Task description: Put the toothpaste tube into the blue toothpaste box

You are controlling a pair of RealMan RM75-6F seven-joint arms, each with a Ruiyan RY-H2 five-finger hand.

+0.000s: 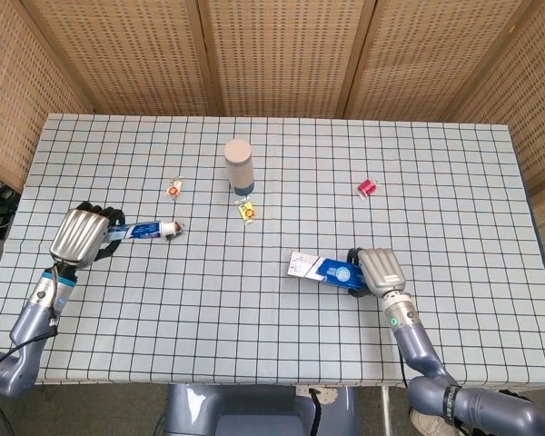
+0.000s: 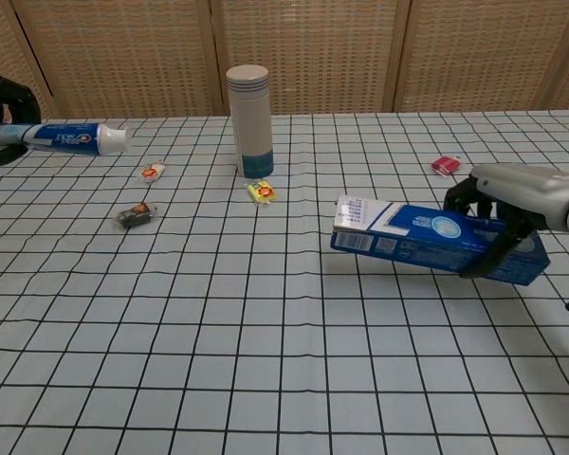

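I see a woven wicker folding screen [image 1: 272, 54] at twelve o'clock behind the black-gridded white tablecloth table [image 1: 282, 336].

I'm seeing glossy card on the blue toothpaste box [image 2: 434, 242], brushed metal on my right hand [image 1: 379, 269], matt checked cloth [image 1: 282, 336] beneath.

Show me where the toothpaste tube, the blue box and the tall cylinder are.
toothpaste tube [image 2: 71, 138], chest view, middle of its body
blue box [image 2: 427, 235], chest view, front face
tall cylinder [image 2: 250, 123], chest view, its side
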